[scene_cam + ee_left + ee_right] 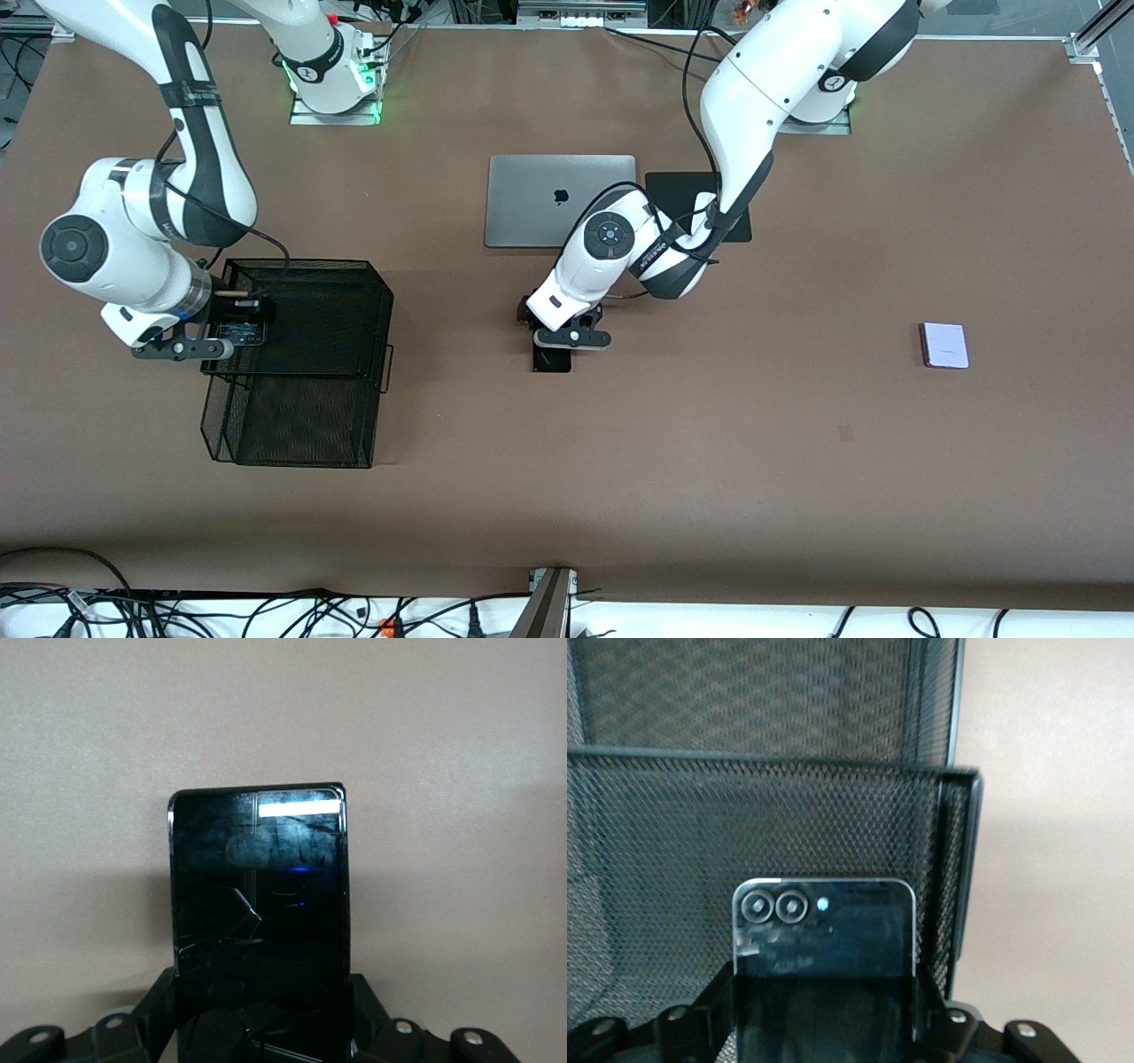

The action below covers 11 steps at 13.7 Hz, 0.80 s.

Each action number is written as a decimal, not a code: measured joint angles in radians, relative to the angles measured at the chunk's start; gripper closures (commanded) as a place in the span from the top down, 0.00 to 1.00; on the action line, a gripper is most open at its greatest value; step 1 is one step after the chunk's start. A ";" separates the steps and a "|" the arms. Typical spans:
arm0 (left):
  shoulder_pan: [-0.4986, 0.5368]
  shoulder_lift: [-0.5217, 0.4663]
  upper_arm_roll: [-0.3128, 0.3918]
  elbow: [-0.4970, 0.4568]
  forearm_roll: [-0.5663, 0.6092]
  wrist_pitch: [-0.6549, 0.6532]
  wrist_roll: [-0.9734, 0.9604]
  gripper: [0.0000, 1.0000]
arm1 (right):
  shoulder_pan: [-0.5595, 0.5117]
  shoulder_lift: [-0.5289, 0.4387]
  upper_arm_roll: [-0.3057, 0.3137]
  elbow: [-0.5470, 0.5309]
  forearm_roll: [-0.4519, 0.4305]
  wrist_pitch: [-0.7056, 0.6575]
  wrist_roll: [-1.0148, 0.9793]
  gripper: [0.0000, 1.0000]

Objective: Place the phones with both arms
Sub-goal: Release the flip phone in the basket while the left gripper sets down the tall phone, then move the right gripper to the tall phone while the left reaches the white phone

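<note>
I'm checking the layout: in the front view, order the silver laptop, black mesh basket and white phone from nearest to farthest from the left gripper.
From the left gripper:
1. Silver laptop, just toward the bases.
2. Black mesh basket, toward the right arm's end.
3. White phone, toward the left arm's end.

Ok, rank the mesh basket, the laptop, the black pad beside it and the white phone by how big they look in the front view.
1. Black mesh basket
2. Silver laptop
3. Black pad, partly covered by the left arm, so its full extent is unsure
4. White phone
</note>
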 measured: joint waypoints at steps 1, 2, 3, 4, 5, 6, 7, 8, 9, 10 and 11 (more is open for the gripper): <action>0.000 -0.001 0.000 0.007 0.000 0.000 0.000 1.00 | 0.001 -0.001 0.002 0.024 0.003 -0.013 0.000 1.00; 0.001 -0.003 0.001 0.014 0.000 0.000 -0.001 1.00 | 0.003 -0.002 0.004 0.058 0.003 -0.045 0.000 1.00; 0.003 -0.008 0.002 0.020 0.000 -0.003 -0.002 1.00 | 0.004 -0.003 0.005 0.101 0.004 -0.092 0.000 1.00; 0.006 -0.018 0.005 0.027 0.000 -0.025 -0.003 1.00 | 0.005 -0.004 0.008 0.152 0.005 -0.147 0.000 1.00; 0.014 -0.034 0.012 0.036 0.000 -0.081 -0.005 1.00 | 0.006 -0.006 0.012 0.202 0.006 -0.201 0.000 1.00; 0.029 -0.057 0.019 0.046 0.000 -0.161 -0.005 1.00 | 0.008 -0.007 0.018 0.249 0.008 -0.249 0.006 1.00; 0.054 -0.087 0.024 0.055 0.001 -0.251 -0.002 1.00 | 0.012 -0.008 0.029 0.287 0.011 -0.284 0.023 1.00; 0.088 -0.125 0.028 0.061 0.006 -0.346 0.014 1.00 | 0.024 -0.008 0.040 0.315 0.014 -0.306 0.055 1.00; 0.123 -0.167 0.032 0.063 0.022 -0.437 0.050 1.00 | 0.046 -0.008 0.051 0.330 0.015 -0.314 0.102 1.00; 0.157 -0.205 0.038 0.063 0.054 -0.517 0.096 1.00 | 0.077 -0.005 0.061 0.336 0.016 -0.314 0.158 1.00; 0.195 -0.238 0.041 0.063 0.085 -0.585 0.145 1.00 | 0.117 0.002 0.069 0.341 0.019 -0.314 0.221 1.00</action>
